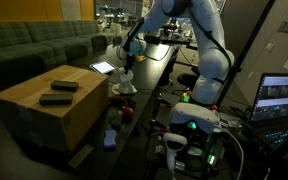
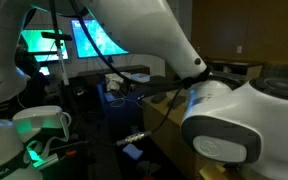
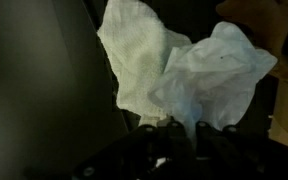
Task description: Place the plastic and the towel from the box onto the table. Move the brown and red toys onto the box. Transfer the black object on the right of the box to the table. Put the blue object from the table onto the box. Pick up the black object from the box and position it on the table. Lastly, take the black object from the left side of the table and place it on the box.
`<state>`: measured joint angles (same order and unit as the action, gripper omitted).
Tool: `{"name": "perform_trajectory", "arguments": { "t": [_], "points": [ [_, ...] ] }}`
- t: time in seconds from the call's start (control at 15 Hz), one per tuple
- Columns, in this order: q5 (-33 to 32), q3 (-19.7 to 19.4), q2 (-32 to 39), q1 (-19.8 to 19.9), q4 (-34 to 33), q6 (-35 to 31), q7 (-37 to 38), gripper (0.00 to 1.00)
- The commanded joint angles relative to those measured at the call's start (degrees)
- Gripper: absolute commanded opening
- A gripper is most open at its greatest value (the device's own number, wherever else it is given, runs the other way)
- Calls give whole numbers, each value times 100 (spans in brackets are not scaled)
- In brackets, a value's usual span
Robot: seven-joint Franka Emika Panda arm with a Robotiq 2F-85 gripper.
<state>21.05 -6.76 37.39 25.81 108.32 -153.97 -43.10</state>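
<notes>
As the claw (image 3: 174,130) pinches the plastic, the cloth lies on the table beneath.
Plastic (image 3: 216,80) bunches above it; the box (image 1: 34,120), bearing two black objects (image 1: 64,86), flanks the claw.

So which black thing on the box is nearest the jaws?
The rear black thing, by the box's far edge; the front black thing sits toward the camera.

Looks like a dim robotics lab set up in an office lounge: long green upholstered sofa (image 1: 29,45) along the back, white jointed robot arm (image 1: 212,55), open laptop with lit screen (image 1: 281,97), glowing teal monitor (image 2: 92,40), distant ceiling lights.
</notes>
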Motion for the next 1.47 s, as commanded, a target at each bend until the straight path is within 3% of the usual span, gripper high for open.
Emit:
{"name": "perform_trajectory", "arguments": {
  "t": [0.0, 0.2, 0.27, 0.33, 0.67, 0.93, 1.4],
  "points": [
    [-756, -201, 477, -194, -21, -679, 895, 2],
    [-1317, -236, 745, -197, -34, -819, 1594, 2],
    [-1469, -233, 799, -188, -30, -864, 1784, 22],
    [-1611, -292, 862, -240, -51, -904, 2011, 33],
    [-2031, -411, 828, -365, 34, -969, 2681, 70],
    [-2155, -355, 525, -393, 302, -1181, 2801, 98],
    [-2089, 58, -380, -413, 1341, -1476, 2707, 100]
  ]
}}
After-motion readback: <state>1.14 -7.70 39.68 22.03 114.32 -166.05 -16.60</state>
